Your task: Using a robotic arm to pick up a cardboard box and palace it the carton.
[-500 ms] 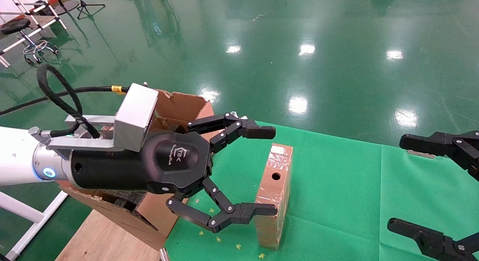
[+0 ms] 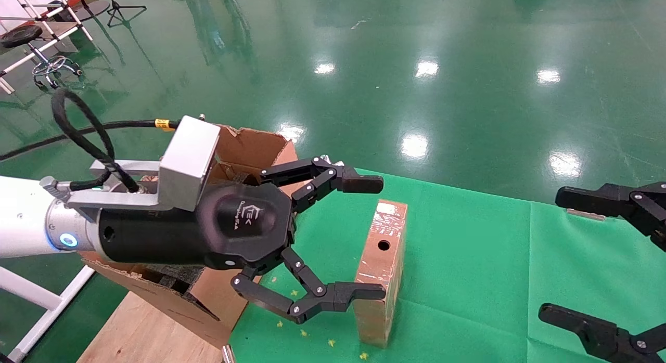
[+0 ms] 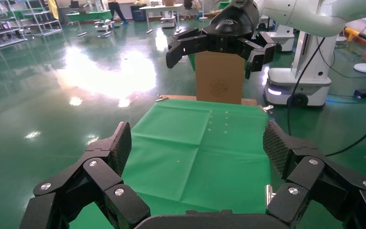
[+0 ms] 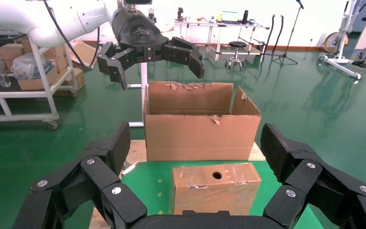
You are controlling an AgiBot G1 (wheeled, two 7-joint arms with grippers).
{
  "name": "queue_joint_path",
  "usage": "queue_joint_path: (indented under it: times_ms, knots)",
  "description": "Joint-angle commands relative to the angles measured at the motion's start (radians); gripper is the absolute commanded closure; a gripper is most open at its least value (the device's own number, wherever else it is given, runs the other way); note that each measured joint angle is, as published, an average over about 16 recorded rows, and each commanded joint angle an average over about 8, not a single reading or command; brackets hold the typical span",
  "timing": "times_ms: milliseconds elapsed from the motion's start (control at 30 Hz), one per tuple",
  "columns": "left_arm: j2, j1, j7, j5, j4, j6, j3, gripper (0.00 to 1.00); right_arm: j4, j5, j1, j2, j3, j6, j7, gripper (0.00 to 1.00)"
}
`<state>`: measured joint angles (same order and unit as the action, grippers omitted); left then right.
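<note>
Green glossy floor (image 2: 442,51) fills the upper part of the head view, and below it a desk (image 2: 468,259) covered in green cloth takes up the lower right.

The cardboard box (image 2: 379,269) stands on edge on the cloth, just right of the frame's centre. Its long axis runs from the lower part of the frame toward the upper part, leaning slightly right at the far end. The narrow taped side with the small round hole faces up toward the head camera. In the right wrist view the same side shows on top, and a broad side faces that camera.

The robotic arm comes in from the left of the frame, and its left gripper (image 2: 383,237) points right at the cardboard box. Its fingers (image 2: 359,183) are spread wide. One fingertip sits by the far end of the cardboard box, and the other overlaps the left edge of its near end. Neither one touches the cardboard. The hole lies roughly midway between the two tips.

The carton (image 2: 255,144) stands behind the arm at centre left, just off the cloth, with its flaps up.

The right gripper (image 2: 551,254) hangs at the right edge of the frame, well apart from the cardboard box, with its fingers spread apart and nothing between them.
</note>
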<state>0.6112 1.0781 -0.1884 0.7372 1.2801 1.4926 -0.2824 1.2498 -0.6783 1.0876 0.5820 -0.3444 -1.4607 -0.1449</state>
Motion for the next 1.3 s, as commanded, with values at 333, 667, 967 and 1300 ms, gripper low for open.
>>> queue_joint_path:
  times_ms: [333, 667, 967, 1300]
  knots:
    - [-0.019, 0.016, -0.008, 0.077, 0.028, -0.025, -0.019, 0.0, 0.0, 0.0, 0.0, 0.0, 0.0, 0.0, 0.0, 0.92]
    - [-0.025, 0.051, -0.078, 0.159, 0.054, -0.061, -0.061, 0.0, 0.0, 0.0, 0.0, 0.0, 0.0, 0.0, 0.0, 1.0]
    - [-0.029, 0.092, -0.119, 0.249, 0.057, -0.096, -0.09, 0.0, 0.0, 0.0, 0.0, 0.0, 0.0, 0.0, 0.0, 1.0]
    - [0.083, 0.356, -0.487, 0.611, 0.073, -0.13, -0.254, 0.0, 0.0, 0.0, 0.0, 0.0, 0.0, 0.0, 0.0, 1.0]
